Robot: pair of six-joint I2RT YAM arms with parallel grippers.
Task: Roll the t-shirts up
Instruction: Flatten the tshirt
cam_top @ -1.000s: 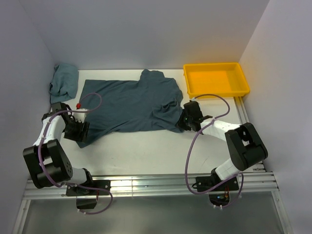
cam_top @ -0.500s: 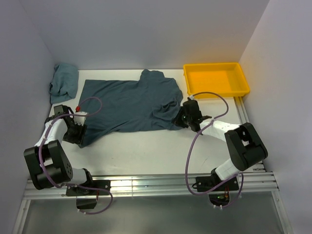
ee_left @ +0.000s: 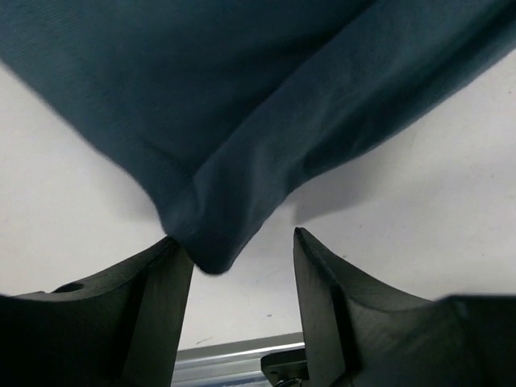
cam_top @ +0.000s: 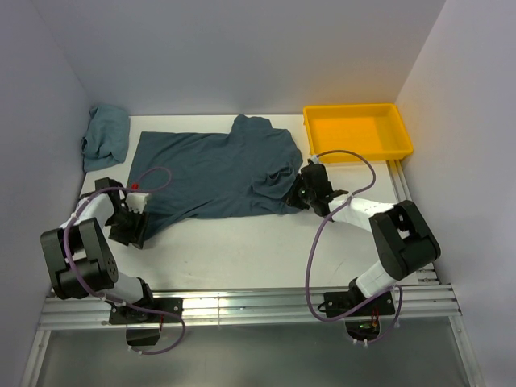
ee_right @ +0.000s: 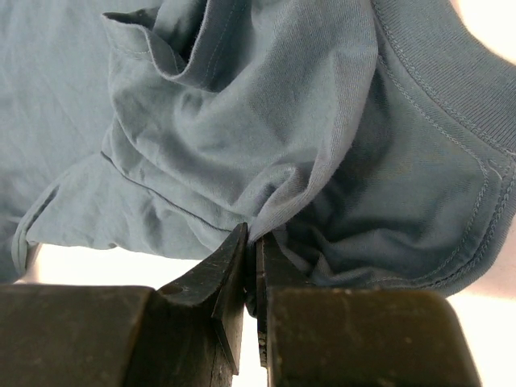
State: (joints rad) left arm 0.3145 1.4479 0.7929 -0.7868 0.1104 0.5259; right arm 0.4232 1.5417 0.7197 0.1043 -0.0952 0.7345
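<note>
Top external view: the t-shirt (cam_top: pixel 214 173) is seen spread across the middle of the table (cam_top: pixel 242 258); a fold at its right edge is pinched by the right hand (ee_right: pixel 251 242), fingers pressed together; its lower-left hem corner is straddled by the left hand (ee_left: pixel 242 246), fingers spread, apparently ungripped.

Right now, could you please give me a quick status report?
Right hand pinching t-shirt fold. Left hand open around its corner. Crumpled cloth, yellow tray flank it.
</note>
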